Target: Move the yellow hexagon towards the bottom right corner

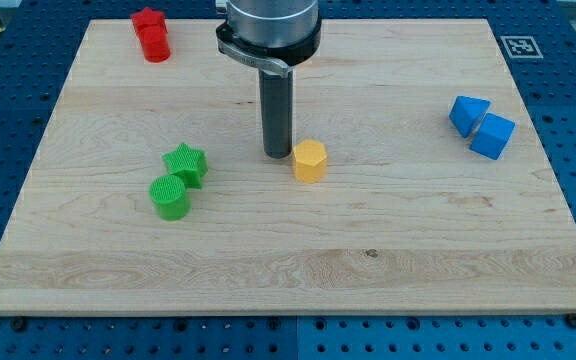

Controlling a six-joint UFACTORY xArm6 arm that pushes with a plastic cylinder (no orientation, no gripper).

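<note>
My tip [277, 153] rests on the board [388, 250] just beside the yellow hexagon [310, 160], at the hexagon's ten o'clock; whether the two touch I cannot tell, as the gap is too fine to make out. The rod stands upright and ends plain, so there are no fingers here to be spread or pressed together; nothing is pinched.

The yellow hexagon sits a little above the board's middle, roughly central from the view's left to its right. It stands flat on one face, apart from every other block.

At eight to nine o'clock from the hexagon, well apart from it, lies a green pair: a green star [186, 164] and, touching it or nearly so at its seven o'clock, a green cylinder [170, 196].

At about two o'clock from the hexagon, far toward the view's right edge, two blue blocks lie close together: a blue wedge [467, 114] and a blue cube [492, 136] at its four o'clock, with only a thin seam between them.

At eleven o'clock, near the board's top left corner, are a red star [148, 20] and a second red block [155, 45] directly at its six o'clock, touching; the lower block's shape I cannot make out.

A marker tag [518, 46] sits just off the board's top right corner.
</note>
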